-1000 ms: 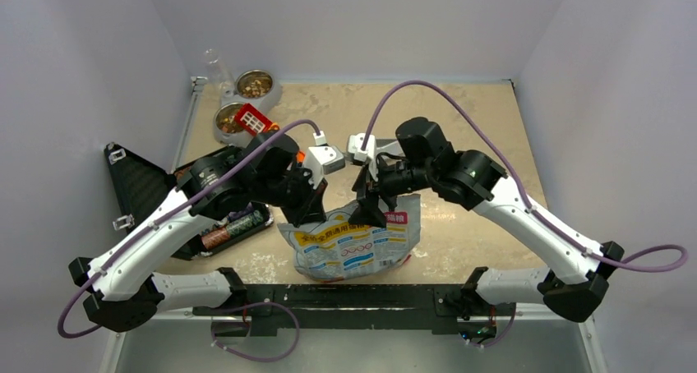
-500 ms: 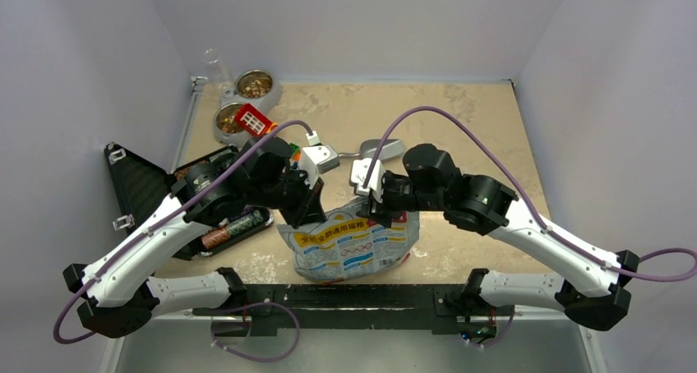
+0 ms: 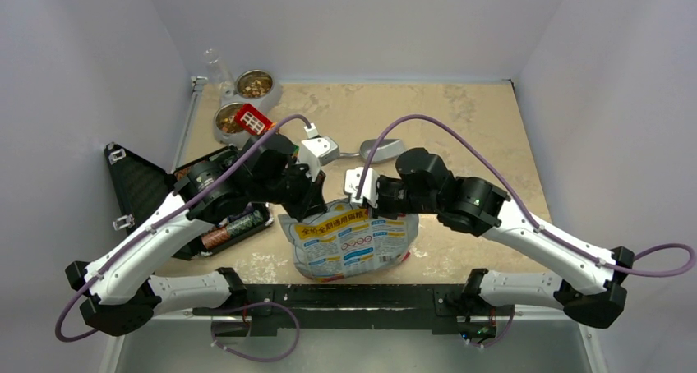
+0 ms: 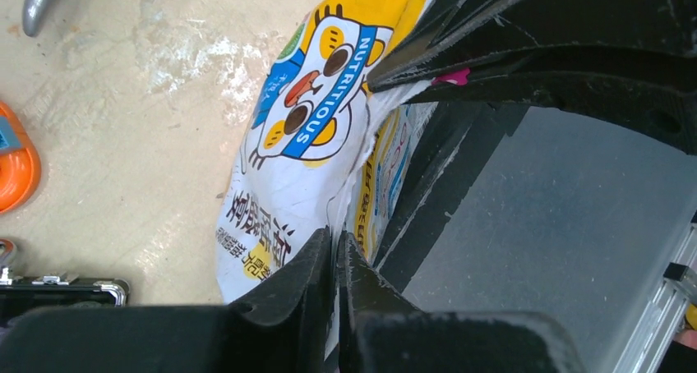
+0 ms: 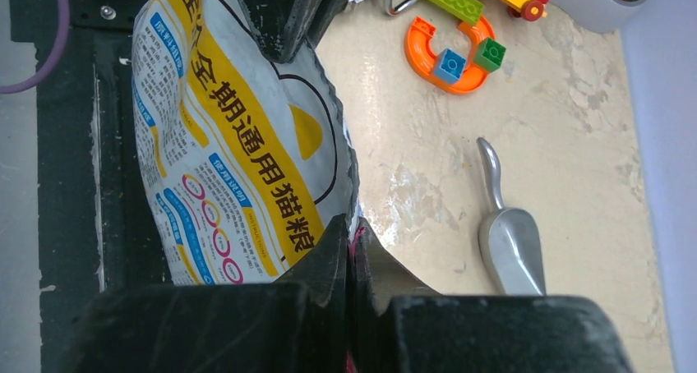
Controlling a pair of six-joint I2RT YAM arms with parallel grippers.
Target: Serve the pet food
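Pet food [image 3: 256, 85]: brown-tan kibble, loose heaps in two metal bowls [image 3: 273, 87] at the table's 11 o'clock. Pet food bag [image 3: 349, 241], white-yellow, printed, sat at 6 o'clock.

Left arm [image 3: 156, 233] and right arm [image 3: 534, 233] angle inward from the near edge of the table [image 3: 477, 118], wrists meeting near its middle. Left gripper [image 4: 335, 240] is pinched tight on the top edge of the bag [image 4: 288, 143]. Right gripper [image 5: 352, 233] is clamped on the bag's other top corner.
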